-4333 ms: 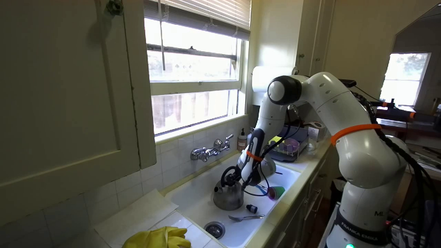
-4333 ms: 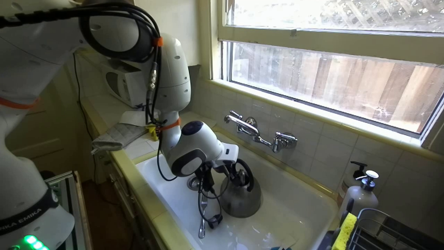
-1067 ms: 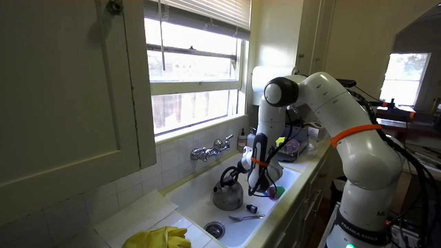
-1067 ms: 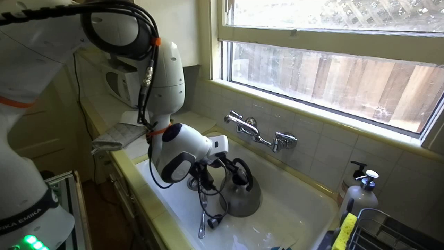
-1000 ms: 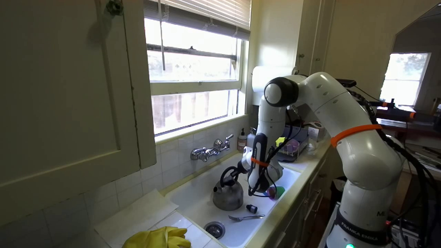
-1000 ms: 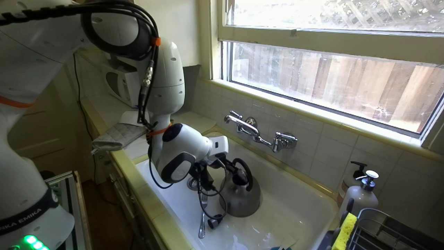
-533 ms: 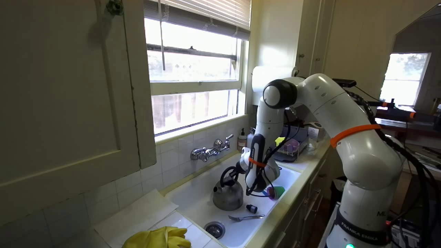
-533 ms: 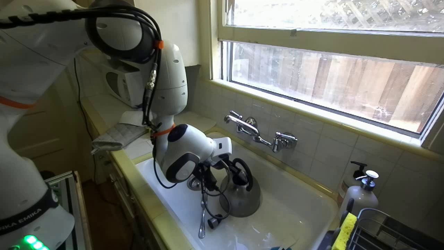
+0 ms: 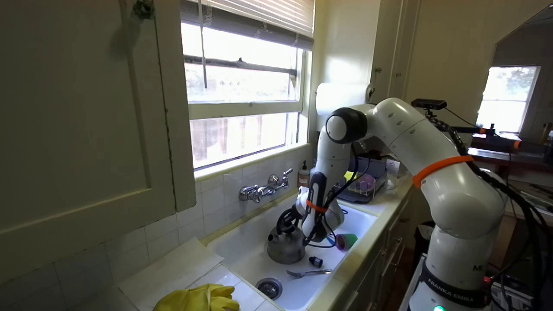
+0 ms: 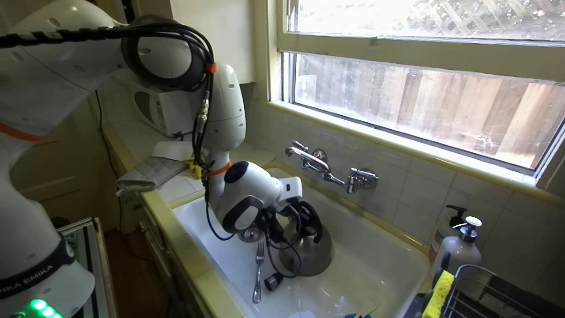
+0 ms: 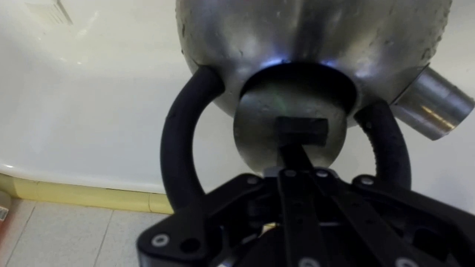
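Hand (image 11: 297, 165) pinched tight on kettle lid (image 11: 256, 128), over white sink (image 10: 379, 260) below bright window (image 9: 244, 134).

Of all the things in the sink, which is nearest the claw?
The metal kettle with the black handle: the claw is right at its lid. The fork, small dark object and partly green cup lie farther off.

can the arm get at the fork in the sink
Probably, though the gripper is shut at the kettle and would first need to move off and open. The fork lies uncovered in the sink, a small dark object beside it.
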Controlling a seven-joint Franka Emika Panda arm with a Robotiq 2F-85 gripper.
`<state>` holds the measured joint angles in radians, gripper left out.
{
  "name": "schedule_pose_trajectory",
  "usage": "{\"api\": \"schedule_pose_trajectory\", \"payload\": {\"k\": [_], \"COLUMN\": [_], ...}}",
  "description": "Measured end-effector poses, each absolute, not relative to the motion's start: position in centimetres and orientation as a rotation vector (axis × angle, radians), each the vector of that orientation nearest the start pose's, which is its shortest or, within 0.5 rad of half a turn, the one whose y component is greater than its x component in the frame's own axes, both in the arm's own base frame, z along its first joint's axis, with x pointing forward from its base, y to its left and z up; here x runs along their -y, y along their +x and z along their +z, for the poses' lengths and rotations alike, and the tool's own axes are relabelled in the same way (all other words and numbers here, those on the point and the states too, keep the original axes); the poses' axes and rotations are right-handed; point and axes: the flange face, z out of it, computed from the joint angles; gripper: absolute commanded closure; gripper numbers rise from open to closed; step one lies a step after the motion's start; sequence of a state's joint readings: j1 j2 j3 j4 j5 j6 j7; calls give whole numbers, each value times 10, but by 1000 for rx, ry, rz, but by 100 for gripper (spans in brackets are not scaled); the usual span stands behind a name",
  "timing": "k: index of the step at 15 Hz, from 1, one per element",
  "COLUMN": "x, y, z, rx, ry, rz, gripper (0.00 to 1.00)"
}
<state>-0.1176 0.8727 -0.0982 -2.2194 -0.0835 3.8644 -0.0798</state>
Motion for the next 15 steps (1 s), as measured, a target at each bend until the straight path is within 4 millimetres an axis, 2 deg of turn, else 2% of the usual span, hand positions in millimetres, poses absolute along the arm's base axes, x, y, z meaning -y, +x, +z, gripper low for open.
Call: {"api": "schedule_pose_trajectory", "payload": {"k": [7, 15], "x": [105, 104], "y": [529, 545], "z": [79, 95], "rx": [53, 74], "ry": [-3075, -3173], "rz": [-1202, -909], "gripper": [100, 100]}}
